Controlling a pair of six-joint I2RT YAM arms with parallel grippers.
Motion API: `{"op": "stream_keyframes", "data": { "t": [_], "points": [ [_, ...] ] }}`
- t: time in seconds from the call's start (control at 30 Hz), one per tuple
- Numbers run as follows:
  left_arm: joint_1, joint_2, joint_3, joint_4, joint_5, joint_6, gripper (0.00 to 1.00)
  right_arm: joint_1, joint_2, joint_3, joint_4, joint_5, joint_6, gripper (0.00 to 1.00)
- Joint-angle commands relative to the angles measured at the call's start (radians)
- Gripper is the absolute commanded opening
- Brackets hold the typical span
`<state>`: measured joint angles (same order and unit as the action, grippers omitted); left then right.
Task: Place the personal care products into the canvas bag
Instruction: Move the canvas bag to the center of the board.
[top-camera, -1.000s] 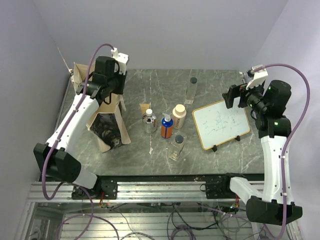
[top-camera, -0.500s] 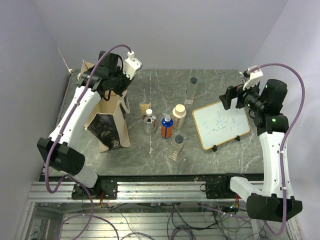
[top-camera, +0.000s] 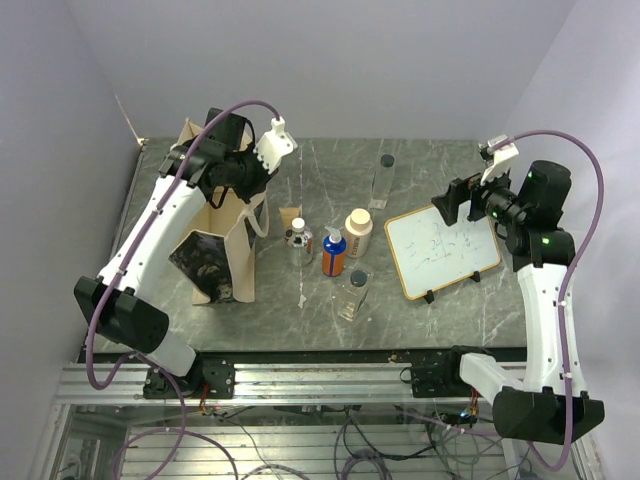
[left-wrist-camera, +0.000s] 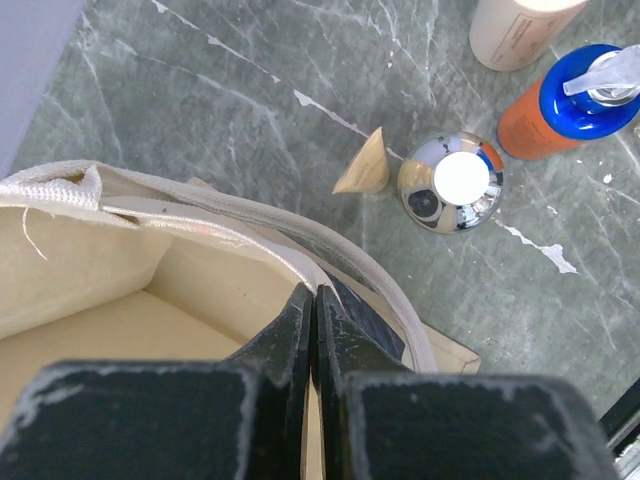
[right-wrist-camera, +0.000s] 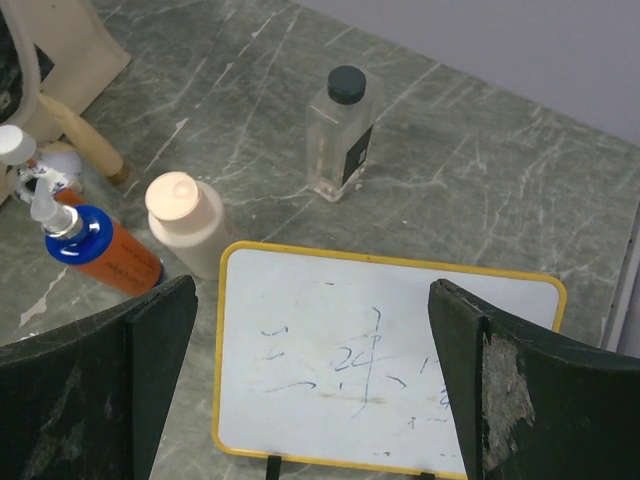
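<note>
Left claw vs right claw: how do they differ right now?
Left claw is shut, pinching the canvas bag at its rim; right claw is wide open and holds nothing. Left claw sits at the bag's mouth; right claw hangs over the whiteboard, not touching it. Both are dark, two-fingered and point downward.

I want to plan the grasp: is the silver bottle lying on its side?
No: the silver bottle stands upright, its round white cap facing up toward the left wrist camera.

Top external: high at 6 o'clock, overlooking the whole table (top-camera: 420, 290). Left wrist: close above canvas bag (left-wrist-camera: 200, 215), 9 o'clock. Right wrist: farther, oblique over whiteboard (right-wrist-camera: 380, 350), 3 o'clock. Both wrist views share blue-and-orange bottle (left-wrist-camera: 560, 110).
</note>
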<state>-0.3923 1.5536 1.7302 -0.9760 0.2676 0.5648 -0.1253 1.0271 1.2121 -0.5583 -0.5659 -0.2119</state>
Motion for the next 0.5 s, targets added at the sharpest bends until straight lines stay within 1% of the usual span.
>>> {"op": "stream_keyframes", "data": {
  "t": [0.0, 0.1, 0.23, 0.4, 0.47],
  "points": [
    [-0.015, -0.061, -0.079, 0.106, 0.041, -0.085, 0.1, -0.007, -0.022, -0.014, 0.006, -0.067, -0.028, 1.0],
    [-0.022, -0.086, -0.101, 0.159, 0.052, -0.113, 0.11, -0.007, -0.003, 0.004, -0.004, -0.098, -0.038, 1.0],
    [-0.023, -0.078, -0.086, 0.174, 0.045, -0.118, 0.12, -0.007, 0.016, 0.016, -0.006, -0.114, -0.042, 1.0],
    [-0.025, -0.088, -0.115, 0.183, 0.048, -0.125, 0.16, -0.007, 0.014, 0.009, -0.013, -0.12, -0.057, 1.0],
    [-0.025, -0.096, -0.134, 0.199, 0.043, -0.131, 0.19, -0.007, 0.014, 0.003, -0.013, -0.12, -0.059, 1.0]
  ]
}}
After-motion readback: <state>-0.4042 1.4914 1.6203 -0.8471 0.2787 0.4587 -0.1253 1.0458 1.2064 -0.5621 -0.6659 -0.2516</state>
